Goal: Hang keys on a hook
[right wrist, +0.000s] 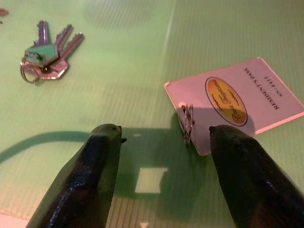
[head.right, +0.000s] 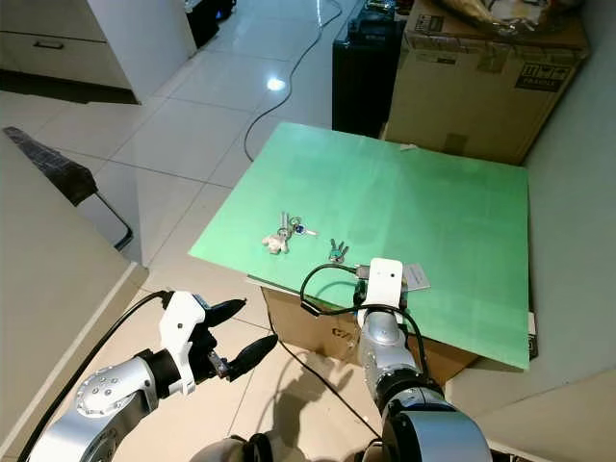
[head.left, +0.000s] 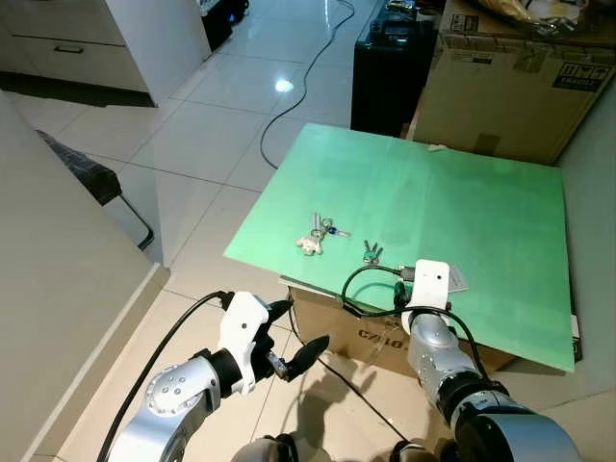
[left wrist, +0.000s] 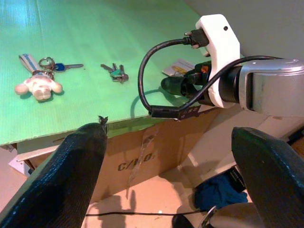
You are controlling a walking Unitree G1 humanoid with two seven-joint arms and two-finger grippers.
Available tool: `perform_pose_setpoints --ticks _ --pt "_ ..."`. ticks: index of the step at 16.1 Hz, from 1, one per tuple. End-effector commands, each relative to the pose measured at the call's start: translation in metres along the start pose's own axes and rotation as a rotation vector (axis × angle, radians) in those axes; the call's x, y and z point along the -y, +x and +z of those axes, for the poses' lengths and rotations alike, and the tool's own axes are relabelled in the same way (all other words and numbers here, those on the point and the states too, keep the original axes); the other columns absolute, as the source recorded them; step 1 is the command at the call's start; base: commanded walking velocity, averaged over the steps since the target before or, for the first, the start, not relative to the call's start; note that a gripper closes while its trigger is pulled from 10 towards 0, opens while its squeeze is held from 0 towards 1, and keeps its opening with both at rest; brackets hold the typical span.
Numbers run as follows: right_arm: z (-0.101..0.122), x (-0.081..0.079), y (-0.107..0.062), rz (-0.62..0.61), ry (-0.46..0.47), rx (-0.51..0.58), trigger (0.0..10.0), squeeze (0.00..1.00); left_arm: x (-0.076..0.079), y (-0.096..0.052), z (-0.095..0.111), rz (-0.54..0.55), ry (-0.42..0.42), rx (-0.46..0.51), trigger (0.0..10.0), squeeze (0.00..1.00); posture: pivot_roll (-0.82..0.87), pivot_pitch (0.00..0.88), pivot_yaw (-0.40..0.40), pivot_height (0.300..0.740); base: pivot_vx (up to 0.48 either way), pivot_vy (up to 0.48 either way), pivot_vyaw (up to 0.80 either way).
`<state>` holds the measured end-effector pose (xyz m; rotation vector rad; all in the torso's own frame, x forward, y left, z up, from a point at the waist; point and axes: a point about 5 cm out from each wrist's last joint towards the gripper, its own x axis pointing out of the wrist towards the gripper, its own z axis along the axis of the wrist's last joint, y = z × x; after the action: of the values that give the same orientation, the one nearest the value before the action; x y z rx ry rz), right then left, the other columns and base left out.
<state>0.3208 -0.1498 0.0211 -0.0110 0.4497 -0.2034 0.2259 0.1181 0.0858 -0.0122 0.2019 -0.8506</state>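
Green board (head.left: pixel 462 202), 2 key bunches (head.left: pixel 372 253)

Head stereo cam looks forward and down from above at the green board (head.left: pixel 423 212), from its near edge; both eyes share the board, the tiled floor (head.left: pixel 212 115) beyond it and the cardboard box (head.right: pixel 481 67) at its far side, w/ a small sideways shift. Left wrist cam sits low, just off the board's near edge, facing across it and toward the right arm (left wrist: pixel 266 90). Right wrist cam is very close above the board surface, looking down along its fingers (right wrist: pixel 247 180). Both wrist views share the small key bunch (right wrist: pixel 45 59) and the white tag card (right wrist: pixel 237 102) on the board.
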Motion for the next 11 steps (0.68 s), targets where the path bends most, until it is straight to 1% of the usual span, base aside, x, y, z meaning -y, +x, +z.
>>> perform_pose_setpoints --ticks 1,3,11 --pt "-0.0079 -0.0007 -0.002 0.007 -0.009 -0.026 0.0 0.0 -0.0006 -0.0039 0.0022 0.008 0.004 0.001 10.0 0.0 0.09 0.202 0.13 0.74 0.0 0.0 0.0" --pt "-0.0047 0.0011 -0.001 0.005 -0.031 -0.011 0.0 0.0 0.0 -0.004 0.0022 0.007 0.004 0.0 10.0 0.0 0.09 0.203 0.132 0.74 0.0 0.0 0.0" --pt "-0.0073 0.0063 -0.0007 -0.007 -0.029 -0.023 0.0 0.0 -0.0011 -0.0037 0.0032 0.0 0.003 -0.003 10.0 0.0 0.09 0.208 0.142 0.74 0.0 0.0 0.0"
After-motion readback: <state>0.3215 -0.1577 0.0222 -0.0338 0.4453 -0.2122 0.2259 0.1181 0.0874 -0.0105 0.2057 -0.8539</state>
